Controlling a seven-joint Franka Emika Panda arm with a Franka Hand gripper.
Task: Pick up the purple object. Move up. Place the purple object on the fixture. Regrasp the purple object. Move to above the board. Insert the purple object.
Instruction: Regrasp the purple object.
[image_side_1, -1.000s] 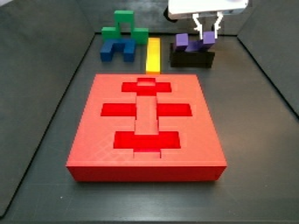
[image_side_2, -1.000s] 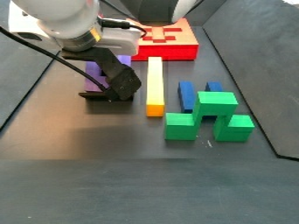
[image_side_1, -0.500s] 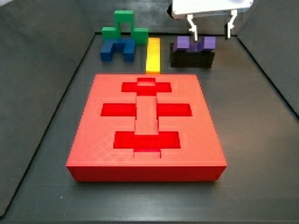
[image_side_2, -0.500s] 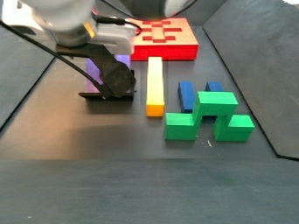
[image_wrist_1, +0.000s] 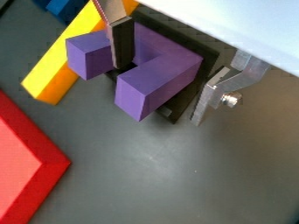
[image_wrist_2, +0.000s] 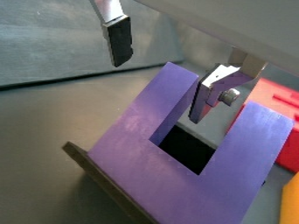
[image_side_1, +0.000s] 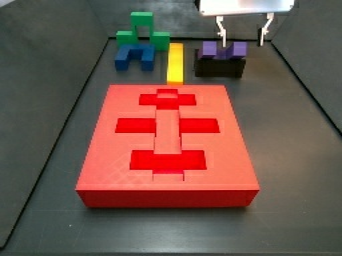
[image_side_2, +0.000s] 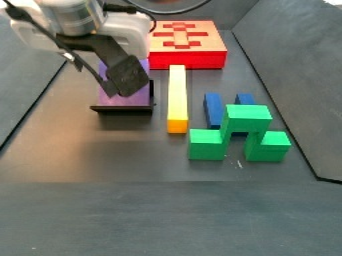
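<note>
Dark grey matte table (image_side_1: 54, 150), walled by dark panels at the sides and far end. Purple object (image_side_1: 222, 48) seated in the black fixture (image_side_1: 222, 68) at the far right, prongs up. Pincer (image_side_1: 246, 30) released, hanging just above the purple object, silver fingers (image_wrist_1: 219, 91) spread apart, one still between its prongs in both wrist views. Red board (image_side_1: 167, 145) in the middle, nearer the camera. Yellow bar (image_side_1: 177, 61) just left of the fixture; green block (image_side_1: 140, 29) and blue block (image_side_1: 130, 59) farther left.
</note>
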